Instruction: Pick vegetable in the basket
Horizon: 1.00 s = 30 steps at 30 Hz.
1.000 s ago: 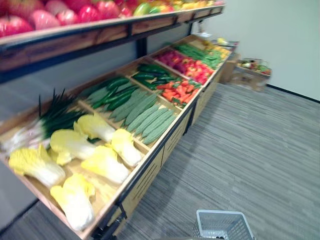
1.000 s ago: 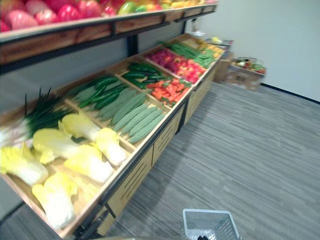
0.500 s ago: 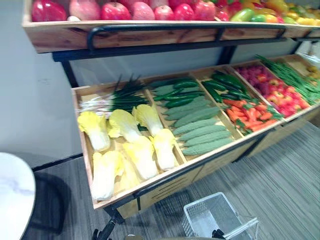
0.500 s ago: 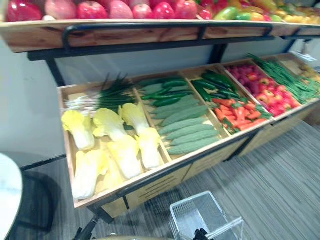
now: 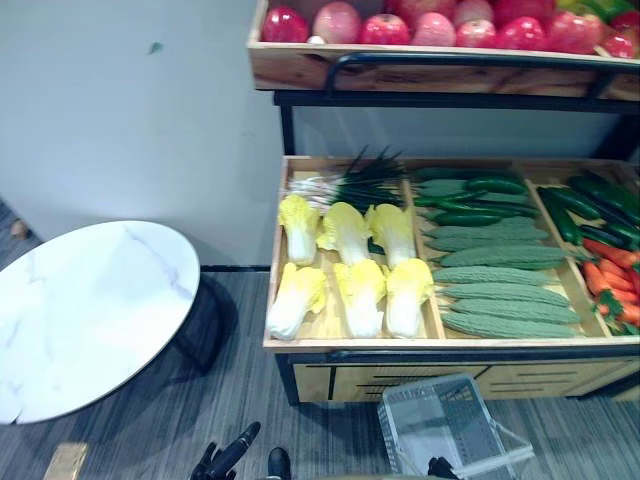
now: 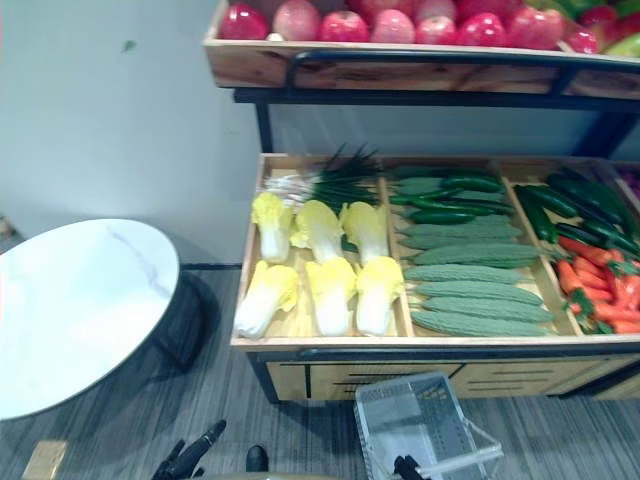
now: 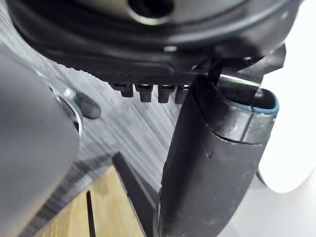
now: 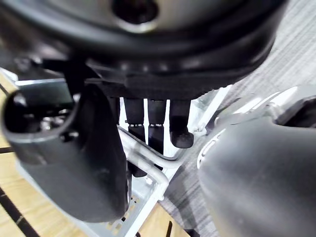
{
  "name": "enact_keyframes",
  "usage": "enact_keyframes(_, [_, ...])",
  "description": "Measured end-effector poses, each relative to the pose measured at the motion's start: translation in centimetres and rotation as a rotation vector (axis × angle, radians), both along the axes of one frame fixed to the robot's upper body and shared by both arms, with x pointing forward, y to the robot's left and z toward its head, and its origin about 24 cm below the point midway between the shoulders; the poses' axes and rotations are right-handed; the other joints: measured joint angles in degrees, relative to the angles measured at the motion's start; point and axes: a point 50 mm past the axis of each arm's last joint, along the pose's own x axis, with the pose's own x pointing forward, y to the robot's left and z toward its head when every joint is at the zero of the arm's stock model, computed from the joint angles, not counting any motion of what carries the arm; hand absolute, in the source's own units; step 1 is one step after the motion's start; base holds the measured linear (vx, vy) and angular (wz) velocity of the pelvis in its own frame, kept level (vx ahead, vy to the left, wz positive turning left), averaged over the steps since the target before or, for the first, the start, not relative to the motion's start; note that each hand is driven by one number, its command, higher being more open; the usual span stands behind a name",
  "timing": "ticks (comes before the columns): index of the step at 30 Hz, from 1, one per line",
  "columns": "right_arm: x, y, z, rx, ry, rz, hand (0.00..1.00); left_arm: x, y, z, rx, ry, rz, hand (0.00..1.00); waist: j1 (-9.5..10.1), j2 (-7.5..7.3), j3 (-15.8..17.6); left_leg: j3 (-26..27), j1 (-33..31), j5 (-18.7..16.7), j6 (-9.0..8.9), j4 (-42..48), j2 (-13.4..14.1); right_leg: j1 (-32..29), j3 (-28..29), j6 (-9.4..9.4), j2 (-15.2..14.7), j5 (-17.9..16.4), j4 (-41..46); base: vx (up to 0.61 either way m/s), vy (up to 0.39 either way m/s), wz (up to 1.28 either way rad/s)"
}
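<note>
- The wooden produce stand (image 5: pixel 400 345) faces you. Its lower tray is split into compartments, and an upper shelf (image 5: pixel 300 70) above it carries a row of red fruit (image 5: pixel 385 28).
- A round white marble table (image 5: pixel 80 310) stands on the floor just left of the stand.
- The grey mesh basket (image 5: pixel 430 382) hangs low in front of the stand, below the tray's front rim.
- Your vegetables are all in the stand's tray. The napa cabbages (image 5: pixel 362 295) lie in two rows in the leftmost compartment.
- Bitter gourds (image 5: pixel 500 295) lie side by side in the next compartment to the right, at its front.
- Cucumbers (image 5: pixel 470 200) sit behind the gourds at the back of that compartment.
- Green onions (image 5: pixel 345 185) lie along the back of the cabbage compartment.
- Carrots (image 5: pixel 615 280) show at the stand's right end.
- Your right hand (image 8: pixel 148 116) has its fingers hooked round the basket's handle (image 6: pixel 465 460).
- Your left hand (image 5: pixel 228 458) hangs low in front of the stand's left corner, its fingers loosely extended.
</note>
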Motion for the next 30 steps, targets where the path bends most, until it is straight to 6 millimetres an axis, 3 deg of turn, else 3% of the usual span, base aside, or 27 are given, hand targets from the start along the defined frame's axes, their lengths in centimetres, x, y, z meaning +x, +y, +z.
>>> enact_keyframes(2, [-0.4,-0.1,0.0,-0.001,0.011,-0.031,0.0,-0.3,-0.1,-0.1,-0.002,0.018,0.018,1.0,0.15,0.37,0.54,-0.29,1.25,1.8,0.22,-3.34,-0.92,0.5,0.18,1.48,-0.31,1.42,-1.27,-0.01,0.092,0.1])
enact_keyframes(5, [-0.4,0.2,-0.1,0.004,0.012,-0.032,0.0,-0.5,0.3,-0.1,0.012,0.03,0.039,1.0,0.3,-0.59,0.81,-0.18,1.74,1.49,0.43,-3.37,-1.55,1.82,0.4,2.23,-0.73,2.22,-2.41,0.02,0.075,-0.01])
enact_keyframes(10, [-0.4,0.9,-0.1,0.012,0.008,-0.039,0.0,-0.9,0.7,0.0,0.027,0.026,0.128,1.0,0.34,-1.13,0.99,-0.12,2.93,0.67,0.08,-3.4,-1.41,3.15,0.67,2.43,-0.59,2.84,-2.81,0.0,0.006,0.0])
enact_keyframes(15, [-0.4,0.8,-0.1,0.008,0.008,-0.04,0.0,-1.5,1.1,0.2,0.041,-0.037,0.371,1.0,0.35,-0.54,0.98,0.0,3.01,-0.01,-0.25,-3.4,0.29,3.29,0.73,2.3,0.67,4.76,-2.57,-0.02,-0.012,-0.01])
enact_keyframes(18, [-0.6,0.8,0.0,0.007,0.003,-0.042,0.0,-0.8,2.6,1.2,0.108,-0.14,0.479,1.0,0.42,-0.48,0.86,0.29,3.07,-0.15,-0.5,-3.39,1.57,2.63,0.78,2.02,1.66,5.51,-1.36,-0.02,-0.012,-0.01])
enact_keyframes(22, [-1.0,0.8,0.1,0.014,0.005,-0.037,0.0,1.9,5.7,4.4,0.253,-0.391,0.594,1.0,0.79,-0.46,0.29,1.07,3.59,-0.44,-0.9,-3.38,2.23,2.49,1.11,1.84,2.05,5.77,-0.45,0.0,0.0,-0.06])
enact_keyframes(26, [-1.3,0.7,0.2,0.009,0.002,-0.021,0.0,4.5,9.1,9.2,0.409,-0.646,0.631,1.0,0.83,0.09,-0.06,2.08,4.4,-0.98,-1.08,-3.37,2.4,2.39,1.69,1.83,2.03,5.78,0.39,0.0,0.021,-0.11])
enact_keyframes(27, [-1.6,0.6,0.3,0.009,0.005,-0.017,0.0,5.4,10.1,11.3,0.461,-0.738,0.637,1.0,0.88,0.37,-0.29,2.28,4.74,-1.26,-1.07,-3.37,2.44,2.43,1.84,1.83,2.03,5.78,0.75,0.01,0.021,-0.06])
enact_keyframes(30, [-2.5,0.4,0.3,0.015,0.026,-0.004,0.0,6.8,11.4,15.4,0.564,-0.877,0.599,1.0,1.16,0.71,-1.73,3.03,4.98,-1.97,-1.28,-3.36,2.47,2.33,2.3,1.83,2.01,5.77,0.8,0.02,0.022,-0.1])
